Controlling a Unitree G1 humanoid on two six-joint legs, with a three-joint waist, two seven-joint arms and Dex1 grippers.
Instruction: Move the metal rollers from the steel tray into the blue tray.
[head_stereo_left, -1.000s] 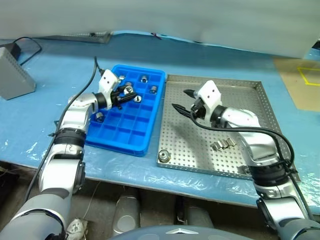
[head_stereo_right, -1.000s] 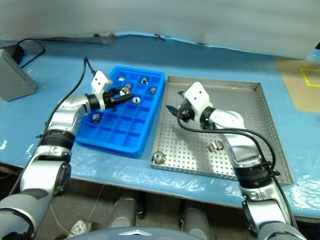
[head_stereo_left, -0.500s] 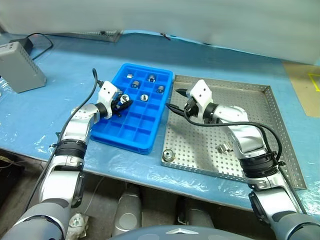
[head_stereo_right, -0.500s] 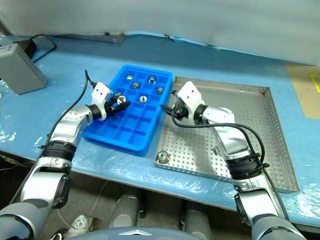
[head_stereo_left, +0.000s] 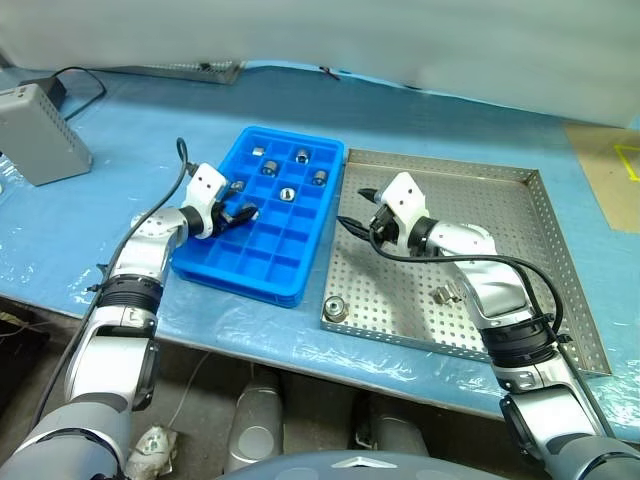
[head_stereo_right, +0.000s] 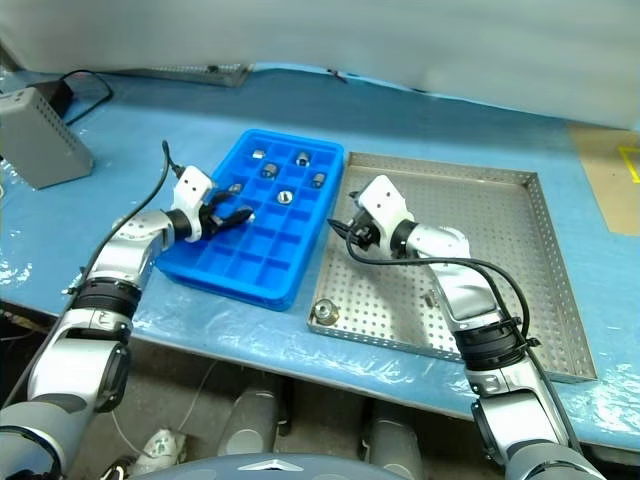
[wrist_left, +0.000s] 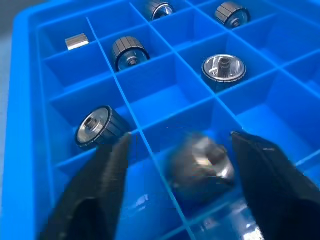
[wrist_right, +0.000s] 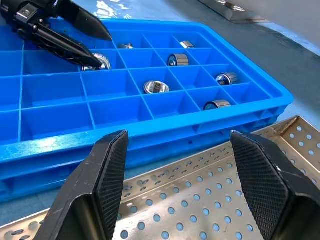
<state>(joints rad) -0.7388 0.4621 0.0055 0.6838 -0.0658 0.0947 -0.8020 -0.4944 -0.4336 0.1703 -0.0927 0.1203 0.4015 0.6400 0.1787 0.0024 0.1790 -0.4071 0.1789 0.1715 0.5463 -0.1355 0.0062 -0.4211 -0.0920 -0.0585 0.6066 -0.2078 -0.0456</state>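
Dropping a roller into the blue tray

Releasing seems to be the step in hand: the left gripper (wrist_left: 180, 165) is standing with its fingers spread apart over the blue tray (head_stereo_left: 300, 268), and a blurred roller (wrist_left: 201, 161) is lying between them in a compartment near the tray's 9 o'clock edge, touching neither finger as far as I can see. The right gripper (wrist_right: 180, 175) is also spread wide and is holding nothing; it is hovering over the steel tray (head_stereo_left: 500, 180) close to its 9 o'clock wall, beside the blue tray.

The blue tray is holding several rollers in its far compartments, toward 12 o'clock, one per compartment, among them a roller with a wide rim (wrist_left: 223, 69); the rows toward 6 o'clock are empty. In the steel tray one round roller (head_stereo_left: 333, 308) is sitting at the near corner, around 7 o'clock, and a small cluster of metal pieces (head_stereo_left: 447, 294) is lying near 5 o'clock, partly behind the right arm.

Next, I judge, a free gripper must go down to the corner roller and close around its sides.
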